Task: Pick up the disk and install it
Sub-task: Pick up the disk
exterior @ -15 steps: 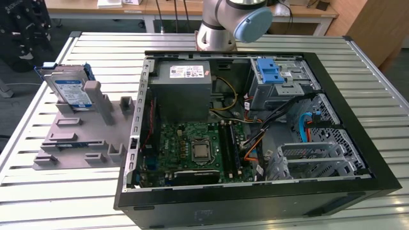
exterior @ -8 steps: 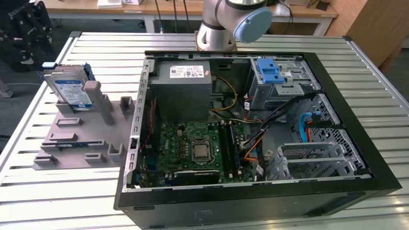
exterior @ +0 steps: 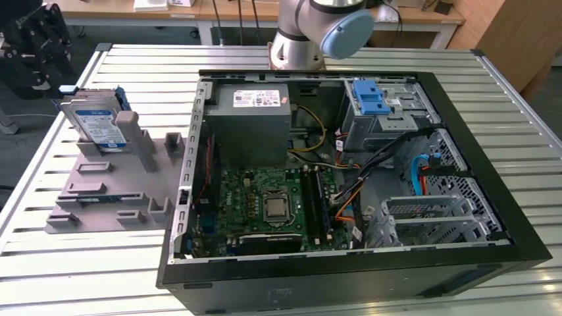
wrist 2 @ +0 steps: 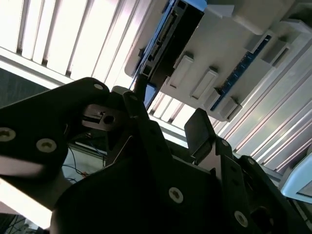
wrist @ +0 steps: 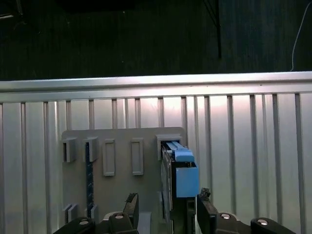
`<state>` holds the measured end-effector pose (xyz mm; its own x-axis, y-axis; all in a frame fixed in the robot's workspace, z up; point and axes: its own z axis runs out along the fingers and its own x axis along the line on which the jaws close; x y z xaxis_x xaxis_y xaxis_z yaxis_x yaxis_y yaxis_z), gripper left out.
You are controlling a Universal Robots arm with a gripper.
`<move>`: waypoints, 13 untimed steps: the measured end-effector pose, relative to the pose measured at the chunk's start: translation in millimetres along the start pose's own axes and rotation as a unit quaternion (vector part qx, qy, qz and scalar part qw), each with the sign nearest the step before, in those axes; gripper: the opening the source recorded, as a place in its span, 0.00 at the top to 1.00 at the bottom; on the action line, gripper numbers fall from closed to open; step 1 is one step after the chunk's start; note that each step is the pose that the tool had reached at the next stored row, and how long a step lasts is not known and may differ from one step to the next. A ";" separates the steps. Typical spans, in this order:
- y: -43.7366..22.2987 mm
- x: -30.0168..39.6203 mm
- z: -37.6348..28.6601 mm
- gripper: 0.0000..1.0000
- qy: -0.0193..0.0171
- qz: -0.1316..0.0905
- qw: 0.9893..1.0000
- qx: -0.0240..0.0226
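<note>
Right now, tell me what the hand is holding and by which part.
Nothing: the hand is open, and the disk stands untouched in its grey holder.

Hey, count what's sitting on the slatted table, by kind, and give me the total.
Disk: 1
Grey holder plate: 1
Open computer case: 1
Memory stick: 1
Total: 4

Robot arm (exterior: 297, 41) at the upper middle of the exterior frame: a smooth silver-grey tubular body with a round pale blue cap (exterior: 347, 33) on its joint. In the second wrist view, the end effector (wrist 2: 165, 105) is matte black, made of angular plates fixed with small silver screws (wrist 2: 175, 195), and has two dark fingers (wrist 2: 197, 129).
</note>
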<state>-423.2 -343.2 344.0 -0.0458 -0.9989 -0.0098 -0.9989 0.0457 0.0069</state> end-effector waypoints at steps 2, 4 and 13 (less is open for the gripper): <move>2.0 -1.3 1.7 0.41 0.000 0.000 1.000 0.000; 3.3 -3.1 2.9 0.41 0.000 0.000 1.000 0.000; 7.7 -8.5 10.8 0.41 0.000 -0.002 1.000 0.001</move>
<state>-430.5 -334.2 333.3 -0.0424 -0.9991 -0.0097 -0.9991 0.0423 0.0049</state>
